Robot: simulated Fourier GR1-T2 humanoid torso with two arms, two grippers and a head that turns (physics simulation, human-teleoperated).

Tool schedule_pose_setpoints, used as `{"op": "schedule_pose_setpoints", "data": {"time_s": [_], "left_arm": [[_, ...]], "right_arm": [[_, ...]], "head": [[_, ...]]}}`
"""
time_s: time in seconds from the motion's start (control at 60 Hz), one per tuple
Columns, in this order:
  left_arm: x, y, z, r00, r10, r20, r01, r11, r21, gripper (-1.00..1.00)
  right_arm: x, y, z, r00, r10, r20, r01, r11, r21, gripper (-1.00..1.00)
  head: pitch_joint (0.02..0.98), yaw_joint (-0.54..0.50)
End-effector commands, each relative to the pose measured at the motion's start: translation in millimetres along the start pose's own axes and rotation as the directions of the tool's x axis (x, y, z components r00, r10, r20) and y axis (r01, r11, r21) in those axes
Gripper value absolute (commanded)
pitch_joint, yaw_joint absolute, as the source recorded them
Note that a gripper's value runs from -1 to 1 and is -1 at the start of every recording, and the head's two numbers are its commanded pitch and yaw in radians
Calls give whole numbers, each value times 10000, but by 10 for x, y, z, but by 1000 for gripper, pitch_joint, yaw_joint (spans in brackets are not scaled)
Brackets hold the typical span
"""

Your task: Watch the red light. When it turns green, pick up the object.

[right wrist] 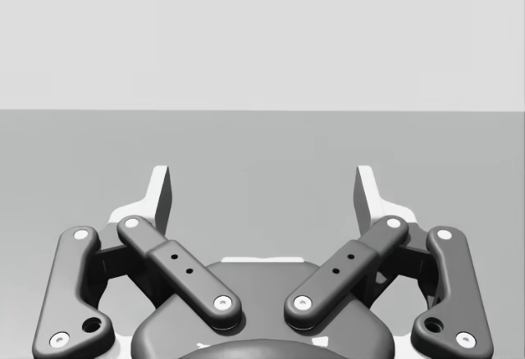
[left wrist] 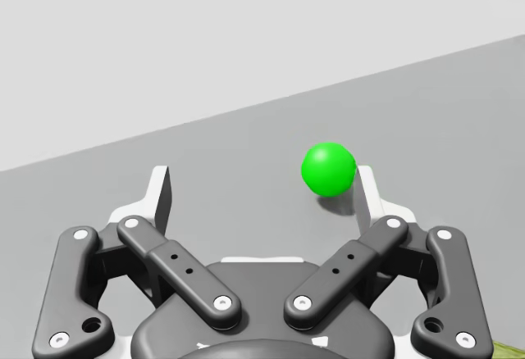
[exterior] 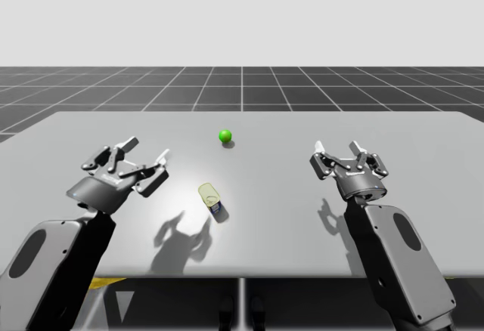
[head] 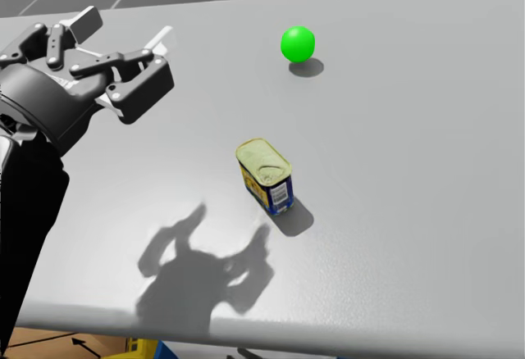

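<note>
The light (exterior: 224, 135) is green (a small ball at the far middle of the surface (exterior: 423, 195)). The blue rectangular can (exterior: 212, 201), pale yellowish on top, stands near the middle of the surface, nearer me than the light and well apart from my 2 hands. My left hand (exterior: 147, 150) hovers left of the can, fingers spread apart, holding nothing. My right hand (exterior: 336, 148) hovers at the right, fingers likewise apart, bare surface ahead.
</note>
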Motion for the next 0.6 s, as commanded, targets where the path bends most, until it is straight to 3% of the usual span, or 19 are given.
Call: {"op": "schedule_pose_setpoints", "data": {"time_s": [0.017,0.133,0.267,0.467,0.6], "left_arm": [[42,-239,300,9974,-621,-368,535,9784,-1995,-1000],[-24,-248,445,9959,-555,-712,344,9623,-2699,-1000],[-210,-225,572,9897,-333,-1390,-189,9334,-3583,-1000],[-519,-267,587,9727,-267,-2303,-732,9072,-4142,-1000],[-694,-357,533,9607,-436,-2742,-833,8969,-4344,-1000]], "right_arm": [[-6,-10,-8,10000,-4,-16,4,10000,-10,-1000],[-4,-15,-8,10000,-10,-13,10,10000,-32,-1000],[-2,-16,-8,10000,-24,3,24,10000,-26,-1000],[-7,-16,-8,10000,-24,4,24,10000,-25,-1000],[-6,-17,-8,10000,-18,10,18,10000,-25,-1000]], "head": [[834,182],[838,183],[839,185],[848,188],[850,192]]}}
